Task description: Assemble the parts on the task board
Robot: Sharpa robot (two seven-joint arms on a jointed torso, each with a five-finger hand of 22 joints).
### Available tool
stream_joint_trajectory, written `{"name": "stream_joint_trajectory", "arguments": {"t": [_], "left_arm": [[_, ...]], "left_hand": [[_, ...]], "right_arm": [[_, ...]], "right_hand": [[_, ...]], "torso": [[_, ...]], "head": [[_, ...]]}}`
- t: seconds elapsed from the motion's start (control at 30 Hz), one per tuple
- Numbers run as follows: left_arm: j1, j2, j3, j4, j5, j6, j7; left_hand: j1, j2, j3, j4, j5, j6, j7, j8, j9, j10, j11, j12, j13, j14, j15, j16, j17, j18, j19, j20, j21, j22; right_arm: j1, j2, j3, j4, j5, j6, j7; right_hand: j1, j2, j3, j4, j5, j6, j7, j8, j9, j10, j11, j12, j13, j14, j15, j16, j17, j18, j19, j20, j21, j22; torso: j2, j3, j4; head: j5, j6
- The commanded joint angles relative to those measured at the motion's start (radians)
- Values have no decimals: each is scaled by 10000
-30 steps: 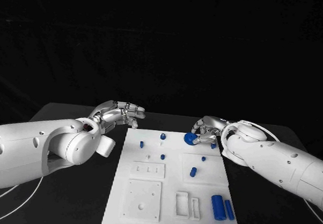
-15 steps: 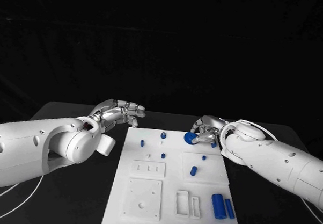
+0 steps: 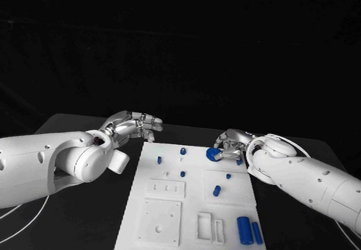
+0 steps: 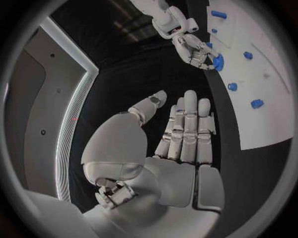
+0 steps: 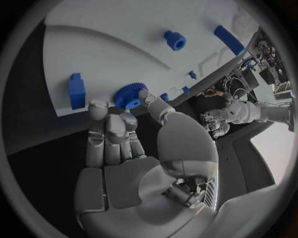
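Note:
The white task board lies lengthwise in the middle of the table. My right hand hovers over its far right corner and pinches a round blue toothed wheel between thumb and fingers; the right wrist view shows the wheel at the fingertips, just above the board. My left hand hangs beside the board's far left corner, off the plate, holding nothing. Its fingers lie straight with the thumb apart. Small blue pegs stand on the far half of the board.
Two blue cylinders lie side by side near the board's right edge at the near end. White recessed plates and a slotted block sit on the near half. A blue block lies close to my right hand's fingers.

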Motion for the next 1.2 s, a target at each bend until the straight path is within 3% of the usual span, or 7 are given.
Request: {"name": "stream_joint_trajectory", "arguments": {"t": [0.03,0.17,0.37,0.53,0.87,1.0,1.2], "left_arm": [[12,3,7,20,9,160,102],[12,31,7,11,8,165,97],[12,9,7,45,-54,129,124],[12,9,7,47,-54,136,122],[12,-5,8,68,-54,122,132],[12,-33,8,88,-54,125,136],[12,-38,8,97,-54,107,150]], "left_hand": [[-41,-13,-1,39,-37,-82,-2,-68,14,-51,52,-35,6,-70,-16,38,-17,241,-79,-20,66,144],[-40,-12,0,39,-37,-82,-2,-68,15,-51,51,-35,6,-71,-16,39,-19,241,-80,-20,67,144],[-35,3,8,40,-32,-81,-3,-68,17,-52,52,-35,7,-72,-16,43,-23,243,-80,-20,70,143],[-30,15,14,41,-28,-80,-4,-67,19,-51,51,-35,7,-71,-16,47,-26,244,-80,-20,73,142],[-39,20,12,46,-25,-78,-3,-66,21,-51,52,-35,8,-71,-15,51,-30,243,-80,-18,76,141],[-39,21,14,44,-23,-78,-3,-66,21,-51,52,-35,8,-71,-15,53,-32,244,-80,-18,77,141],[-37,22,16,41,-19,-78,-4,-66,23,-50,51,-35,8,-72,-16,56,-35,245,-81,-19,79,140]], "right_arm": [[-134,4,-59,-47,-242,316,-55],[-152,-23,-61,4,-510,228,-84],[-152,-108,-73,151,-1113,85,-97],[-153,-118,-87,326,-1538,-58,-91],[-156,-133,-118,590,-2052,-294,-236],[-156,-265,-120,1031,-2146,-1126,-772],[-154,-440,-118,1478,-2600,-2163,-1137]], "right_hand": [[-115,37,90,20,62,407,248,64,20,1,-3,57,-22,58,14,-65,20,430,-25,-17,33,195],[-122,119,231,39,-44,644,152,190,69,-10,-93,58,-65,67,-70,-106,52,430,-39,-21,43,189],[1,188,956,226,-404,1176,-36,469,238,-19,-273,6,-192,95,-243,-249,101,430,-76,10,35,173],[-89,82,1526,584,-893,1338,-115,543,351,4,-352,-19,-280,132,-320,-347,156,430,-67,20,43,167],[-192,14,1636,686,-996,1448,-158,603,441,32,-392,-8,-315,160,-359,-388,204,430,-52,18,72,175],[-532,-211,1461,872,-994,1465,-168,611,487,50,-399,4,-334,178,-367,-407,239,430,-25,24,96,175],[-736,-375,1289,1019,-1011,1488,-200,623,543,72,-433,15,-355,194,-402,-421,284,430,1,-35,108,166]], "torso": [[3,1,-18],[0,4,-26],[-9,-8,-18],[-8,-1,-24],[-12,-3,-15],[-6,6,-25],[-13,7,-40]], "head": [[18,-36],[19,-54],[4,-54],[-7,-58],[-20,-32],[-21,8],[-30,28]]}}
